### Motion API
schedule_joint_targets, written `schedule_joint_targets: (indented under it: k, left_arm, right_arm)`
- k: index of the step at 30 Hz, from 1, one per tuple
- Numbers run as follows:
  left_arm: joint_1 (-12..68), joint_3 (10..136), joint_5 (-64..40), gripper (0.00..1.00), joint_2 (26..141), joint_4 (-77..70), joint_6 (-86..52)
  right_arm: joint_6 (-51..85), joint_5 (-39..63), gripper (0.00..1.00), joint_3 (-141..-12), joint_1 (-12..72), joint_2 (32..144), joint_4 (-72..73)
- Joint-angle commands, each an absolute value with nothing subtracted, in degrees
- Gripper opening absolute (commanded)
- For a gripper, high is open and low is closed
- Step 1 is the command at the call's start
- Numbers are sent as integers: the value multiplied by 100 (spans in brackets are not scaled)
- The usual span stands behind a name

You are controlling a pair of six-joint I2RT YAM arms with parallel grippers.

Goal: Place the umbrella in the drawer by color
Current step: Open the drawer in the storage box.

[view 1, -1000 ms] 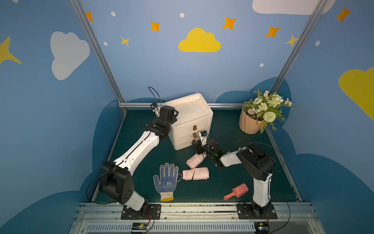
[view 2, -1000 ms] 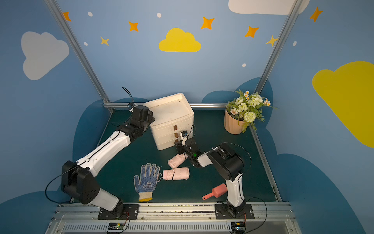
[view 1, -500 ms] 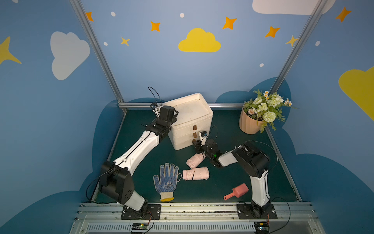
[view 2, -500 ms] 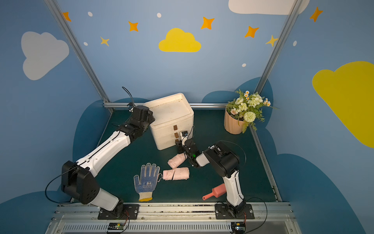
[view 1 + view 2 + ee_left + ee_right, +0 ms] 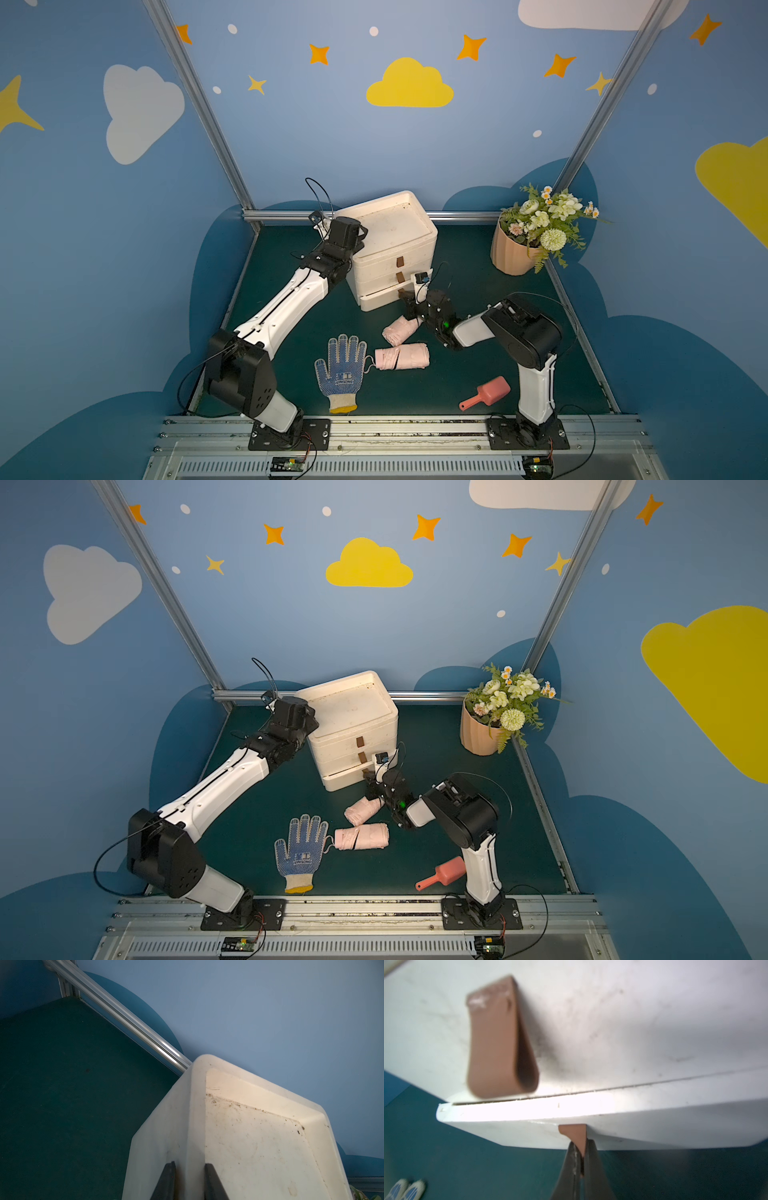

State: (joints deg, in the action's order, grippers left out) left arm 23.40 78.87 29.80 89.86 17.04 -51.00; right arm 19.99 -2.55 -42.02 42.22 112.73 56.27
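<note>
The right fingers [image 5: 593, 1172] pinch the tab [image 5: 574, 1133] of the bottom drawer [image 5: 508, 1130]; the left fingers [image 5: 166, 1182] clamp the cabinet [image 5: 195, 1126] at its nine-o'clock rim. That pinch looks shallow and may slip on pulling.

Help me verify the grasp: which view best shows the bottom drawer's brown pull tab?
The right wrist view: the bottom pull tab appears close up, pinched in the right gripper. In both top views it is tiny and mostly covered by that gripper. The left wrist view shows only the drawer unit from its top, no tab.
</note>
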Motion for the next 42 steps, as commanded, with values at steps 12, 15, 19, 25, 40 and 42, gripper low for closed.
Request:
schedule_joint_targets:
  k: [12, 15, 19, 25, 40, 42]
  left_arm:
    - [2121, 8248, 3081, 14, 10212, 2046, -5551]
    - [2107, 8224, 3003, 12, 10341, 1682, -5376]
    - [2113, 8228, 2910, 12, 10475, 1389, -5170]
    - [2109, 8163, 3010, 12, 10614, 1024, -4933]
    - [2152, 7170, 1870, 40, 9662, 98, -4596]
    - [2160, 6990, 1657, 49, 9370, 35, -4474]
  right_arm:
    - [2434, -1, 0, -2918, 4284, 10162, 5669]
    - [2474, -4, 0, -2785, 4338, 10109, 5661]
    - [2514, -11, 0, -2668, 4388, 10085, 5555]
    - [2829, -20, 0, -2443, 4478, 9979, 5526]
    - [2726, 224, 27, -3097, 4549, 8828, 2487]
    - [2267, 441, 34, -3514, 4557, 8416, 1221]
